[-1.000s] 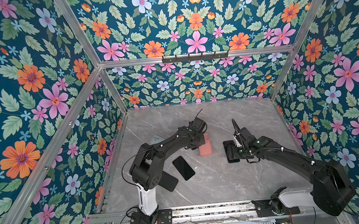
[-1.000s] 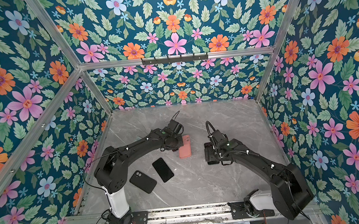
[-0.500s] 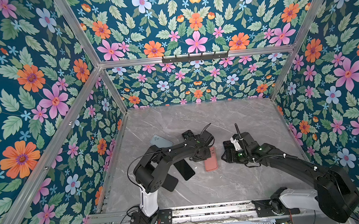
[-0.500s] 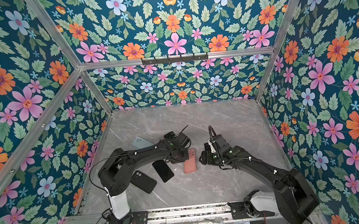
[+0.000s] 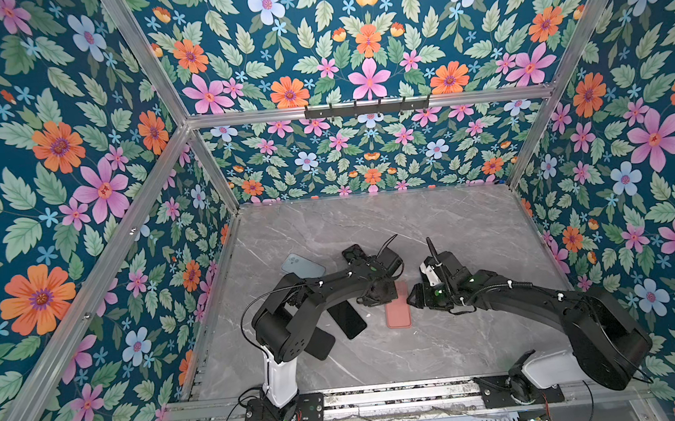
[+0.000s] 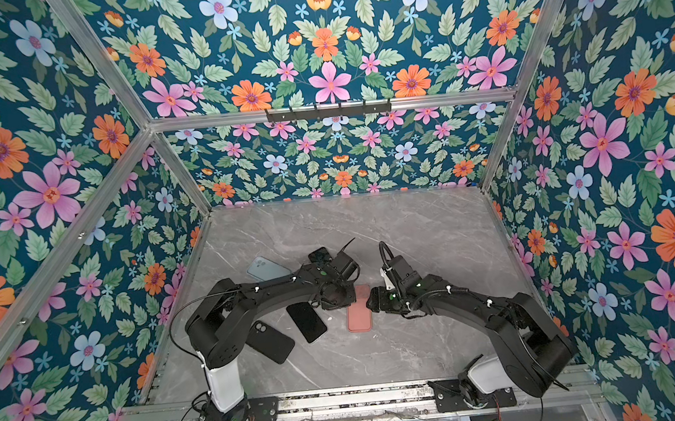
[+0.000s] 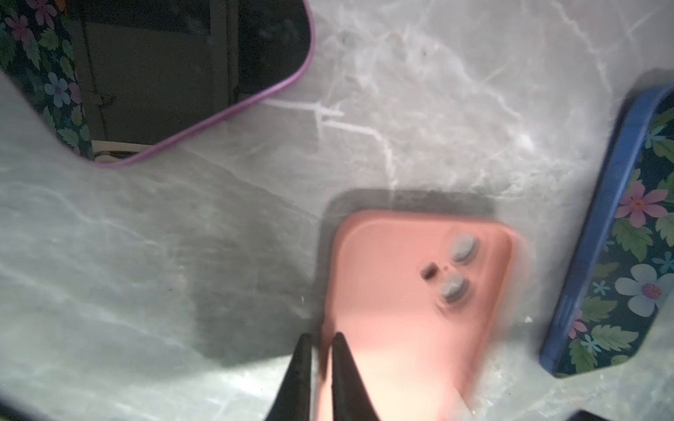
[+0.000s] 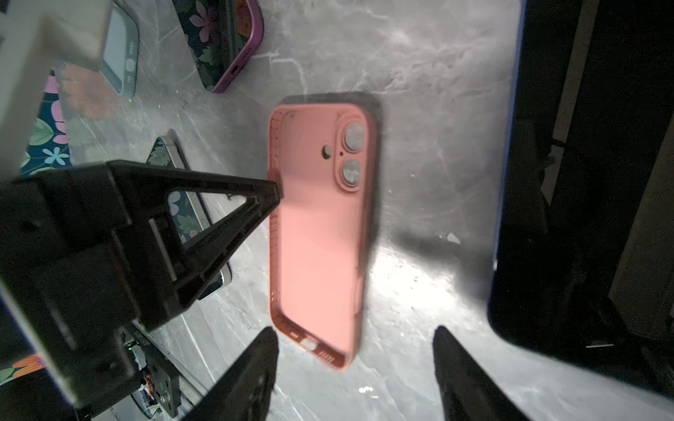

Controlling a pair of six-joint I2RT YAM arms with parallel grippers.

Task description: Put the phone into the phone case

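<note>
A pink phone case (image 5: pixel 398 314) (image 6: pixel 359 318) lies flat on the marble table, hollow side up. My left gripper (image 7: pixel 321 337) (image 5: pixel 381 296) straddles the long rim of the pink case (image 7: pixel 419 291), its fingers a sliver apart and open. My right gripper (image 8: pixel 355 330) (image 5: pixel 411 299) stands partly open over the port end of the case (image 8: pixel 317 237), gripping nothing. A black phone (image 5: pixel 347 319) (image 6: pixel 307 321) lies screen up just left of the case. A blue-edged phone (image 8: pixel 547 182) (image 7: pixel 601 255) lies on the case's other side, hidden under my right arm in both top views.
A dark phone case (image 6: pixel 270 342) lies camera side up under the left arm. A pale blue-grey case (image 5: pixel 302 266) and another black phone (image 5: pixel 354 251) sit behind that arm. A purple-edged phone (image 7: pixel 164 73) shows in the left wrist view. Floral walls enclose the table.
The left gripper dragged the pink case toward the front, and its fingers have parted slightly. The right gripper swung in from the dark phone to the case, its jaws narrowing.
</note>
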